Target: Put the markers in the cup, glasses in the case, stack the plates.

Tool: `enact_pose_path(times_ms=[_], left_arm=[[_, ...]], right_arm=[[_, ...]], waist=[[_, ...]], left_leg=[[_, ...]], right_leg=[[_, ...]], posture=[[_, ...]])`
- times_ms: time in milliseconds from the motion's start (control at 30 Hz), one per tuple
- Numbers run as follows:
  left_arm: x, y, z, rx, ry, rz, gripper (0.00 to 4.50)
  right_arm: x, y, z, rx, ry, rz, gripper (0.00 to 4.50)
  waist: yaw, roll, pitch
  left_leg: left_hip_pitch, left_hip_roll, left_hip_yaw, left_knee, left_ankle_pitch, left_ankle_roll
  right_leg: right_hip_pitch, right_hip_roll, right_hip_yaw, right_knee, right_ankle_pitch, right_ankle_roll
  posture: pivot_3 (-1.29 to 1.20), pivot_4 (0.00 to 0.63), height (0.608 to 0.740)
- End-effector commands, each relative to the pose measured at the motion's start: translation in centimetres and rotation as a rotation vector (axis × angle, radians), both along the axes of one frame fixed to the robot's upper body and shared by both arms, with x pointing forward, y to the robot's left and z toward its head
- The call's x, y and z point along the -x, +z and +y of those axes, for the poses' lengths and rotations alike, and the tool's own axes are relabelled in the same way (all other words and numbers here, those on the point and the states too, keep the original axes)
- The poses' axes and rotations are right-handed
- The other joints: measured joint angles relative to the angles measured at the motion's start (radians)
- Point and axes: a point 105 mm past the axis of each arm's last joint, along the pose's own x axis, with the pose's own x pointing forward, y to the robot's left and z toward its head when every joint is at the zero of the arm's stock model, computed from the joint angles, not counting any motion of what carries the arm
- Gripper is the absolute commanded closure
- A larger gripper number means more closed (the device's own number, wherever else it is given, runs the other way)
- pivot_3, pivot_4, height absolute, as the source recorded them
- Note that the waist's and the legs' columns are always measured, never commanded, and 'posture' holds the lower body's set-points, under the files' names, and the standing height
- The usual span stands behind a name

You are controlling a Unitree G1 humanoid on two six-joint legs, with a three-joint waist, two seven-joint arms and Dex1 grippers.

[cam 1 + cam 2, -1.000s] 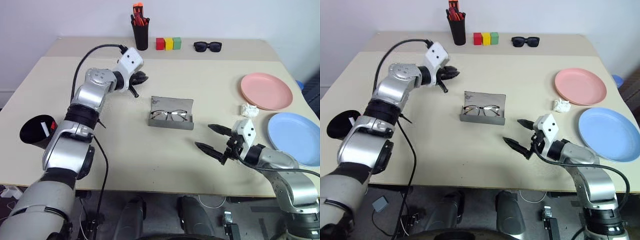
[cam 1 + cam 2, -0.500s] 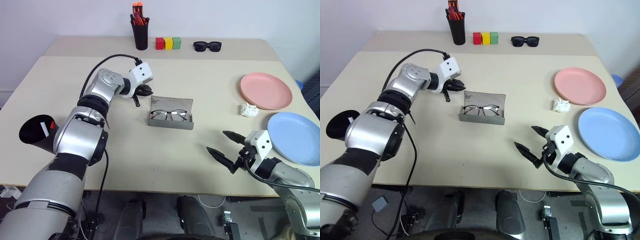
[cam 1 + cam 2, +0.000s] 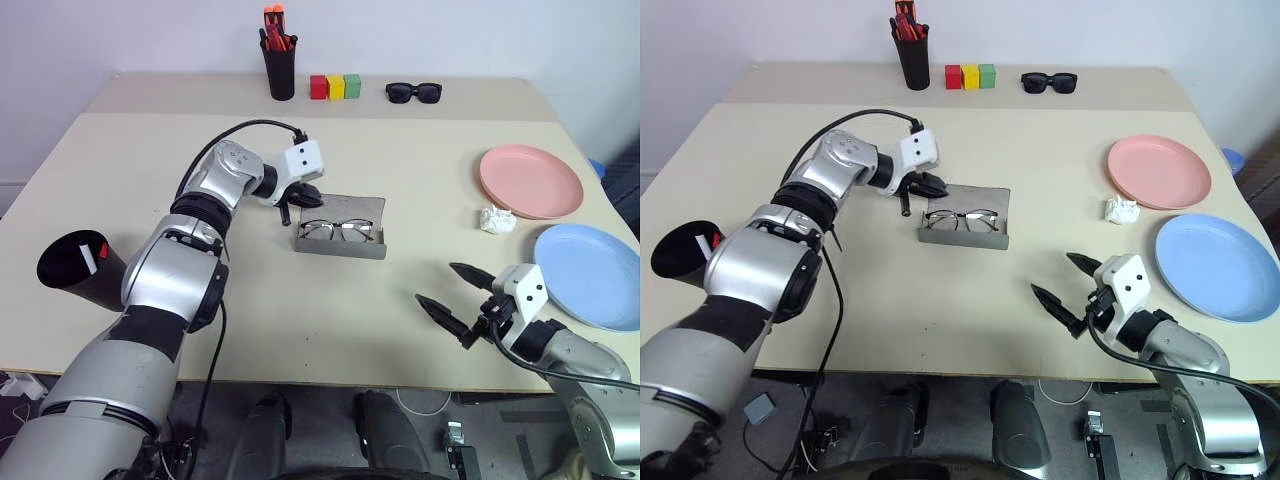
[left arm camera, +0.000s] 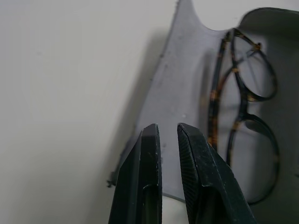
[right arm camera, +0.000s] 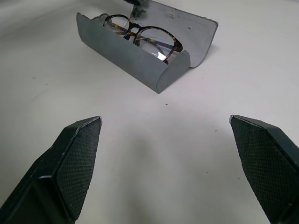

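Left eye view: beige table [image 3: 250,300] against white wall [image 3: 480,35], left pincer [image 3: 300,197] nearly closed, empty, right pincer [image 3: 452,294] wide open, empty

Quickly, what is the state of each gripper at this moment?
Left gripper: closed, holding nothing, at the open lid of the grey rectangular glasses case.
Right gripper: wide open, empty, above the beige table.
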Motion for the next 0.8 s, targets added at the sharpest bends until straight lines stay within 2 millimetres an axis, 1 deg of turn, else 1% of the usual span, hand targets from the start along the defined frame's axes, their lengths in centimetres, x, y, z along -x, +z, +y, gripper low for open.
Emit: enact_pose_path(times_ms=[33, 133, 233, 567, 667, 733, 800], left_arm=[[-0.2, 2.0, 0.1, 0.025, -0.022, -0.061, 3.9], [-1.3, 2.8, 0.3, 0.058, 0.072, -0.137, 3.9], [-1.9, 3.1, 0.3, 0.076, 0.119, -0.167, 3.9], [-1.9, 1.9, -1.5, -0.006, 0.096, -0.208, 3.9], [-1.3, 0.9, -2.7, -0.042, 0.051, -0.184, 3.9], [-1.7, 1.3, -2.9, -0.047, 0.07, -0.231, 3.9], [-2.5, 2.4, -2.7, -0.022, 0.132, -0.292, 3.9]], right_arm=[[-0.3, 1.4, 0.7, 0.008, 0.036, -0.059, 0.0], [-0.5, 1.5, 0.9, 0.004, 0.047, -0.059, 0.0], [-0.8, 1.5, 1.1, 0.003, 0.053, -0.06, 0.0], [-1.2, 1.5, 1.4, 0.0, 0.062, -0.063, 0.0], [-1.2, 1.5, 1.4, -0.002, 0.061, -0.066, 0.0], [-1.1, 1.5, 1.4, -0.002, 0.058, -0.069, 0.0], [-1.0, 1.6, 1.3, -0.002, 0.055, -0.071, 0.0]], waist=[[0.0, 0.0, 0.0], [0.002, 0.0, 0.0], [0.005, 0.0, 0.0], [0.006, 0.0, 0.0], [0.004, 0.0, 0.0], [0.004, 0.0, 0.0], [0.002, 0.0, 0.0]], left_leg=[[0.0, 0.0, 0.0, 0.0, 0.0, 0.0], [0.0, 0.0, 0.0, 0.0, 0.0, 0.0], [0.0, 0.0, 0.0, 0.001, 0.0, 0.0], [0.0, 0.0, 0.0, 0.001, 0.0, 0.0], [0.0, 0.0, 0.0, 0.001, 0.0, 0.0], [0.0, 0.0, 0.0, 0.001, 0.0, 0.0], [0.0, 0.0, 0.0, 0.001, 0.0, 0.0]], right_leg=[[0.0, 0.0, 0.0, 0.0, 0.0, 0.0], [0.0, 0.0, 0.0, 0.001, 0.0, 0.0], [0.0, 0.0, 0.0, 0.001, 0.0, 0.0], [0.0, 0.0, 0.0, 0.001, 0.0, 0.0], [0.0, 0.0, 0.0, 0.001, 0.0, 0.0], [0.0, 0.0, 0.0, 0.001, 0.0, 0.0], [0.0, 0.0, 0.0, 0.001, 0.0, 0.0]], posture=[[0.0, 0.15, 0.74], [0.0, 0.15, 0.74], [0.0, 0.15, 0.74], [0.0, 0.15, 0.74], [0.0, 0.15, 0.74], [0.0, 0.15, 0.74], [0.0, 0.15, 0.74]])
